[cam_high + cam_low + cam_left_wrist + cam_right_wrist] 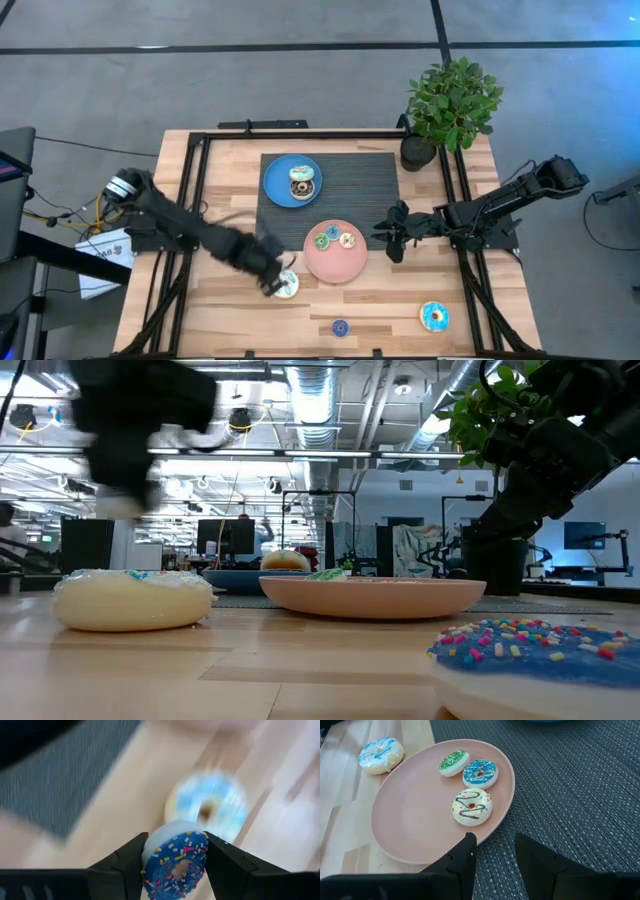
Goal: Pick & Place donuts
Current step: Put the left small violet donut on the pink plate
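Observation:
My left gripper (pixel 175 865) is shut on a small blue sprinkled donut (pixel 176 862). It hovers above a cream donut with pale blue icing (pixel 287 285) that lies flat on the wood near the pink plate (pixel 335 262). That plate carries a green donut (pixel 453 762), a blue donut (pixel 480 773) and a white, brown-drizzled donut (pixel 471 806). The blue plate (pixel 280 190) holds a pale-iced donut (pixel 302 181) and a chocolate donut. A small blue donut (pixel 340 327) and a teal donut (pixel 434 317) lie near the table's near edge. My right gripper (pixel 492 851) is open, over the mat right of the pink plate. My left gripper pinches the small blue donut by two opposite sides of its outer rim (pixel 150 851), one finger on each side. The fingers come from above, pointing down. The donut is lifted clear of the table, its iced face tilted toward the wrist camera.
A dark woven mat (pixel 370 185) lies under the blue plate and part of the pink plate. A potted plant (pixel 450 105) stands at the far right corner. Black frame rails (pixel 195 200) run along the table's sides. Bare wood shows at the near left.

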Controlling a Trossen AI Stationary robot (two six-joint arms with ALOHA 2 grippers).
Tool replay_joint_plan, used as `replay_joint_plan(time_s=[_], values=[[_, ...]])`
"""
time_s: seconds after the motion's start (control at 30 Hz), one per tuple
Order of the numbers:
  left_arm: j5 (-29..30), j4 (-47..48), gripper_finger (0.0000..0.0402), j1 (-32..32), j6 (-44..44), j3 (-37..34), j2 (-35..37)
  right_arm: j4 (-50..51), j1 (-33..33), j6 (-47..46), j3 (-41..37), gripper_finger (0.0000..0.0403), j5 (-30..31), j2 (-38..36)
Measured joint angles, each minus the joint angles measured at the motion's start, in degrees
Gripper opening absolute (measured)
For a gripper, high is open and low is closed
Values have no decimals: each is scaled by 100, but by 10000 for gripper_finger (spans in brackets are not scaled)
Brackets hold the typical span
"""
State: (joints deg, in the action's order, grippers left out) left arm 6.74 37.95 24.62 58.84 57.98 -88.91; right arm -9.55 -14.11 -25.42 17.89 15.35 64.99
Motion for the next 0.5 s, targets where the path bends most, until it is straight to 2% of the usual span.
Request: replay_joint_plan(time_s=[0.07, 0.2, 0.33, 0.5], values=[[-46, -549, 171, -384, -700, 0, -15, -1, 0, 2, 0, 124, 0, 0], [-508, -1428, 171, -992, -1861, 146, -411, -2, 0, 8, 0, 124, 0, 0], [-597, -1373, 171, -1264, -2770, 918, -1115, -16, 0, 12, 0, 124, 0, 0], [-508, -848, 171, -1314, -3613, 2122, -2082, -4, 0, 14, 0, 124, 0, 0]])
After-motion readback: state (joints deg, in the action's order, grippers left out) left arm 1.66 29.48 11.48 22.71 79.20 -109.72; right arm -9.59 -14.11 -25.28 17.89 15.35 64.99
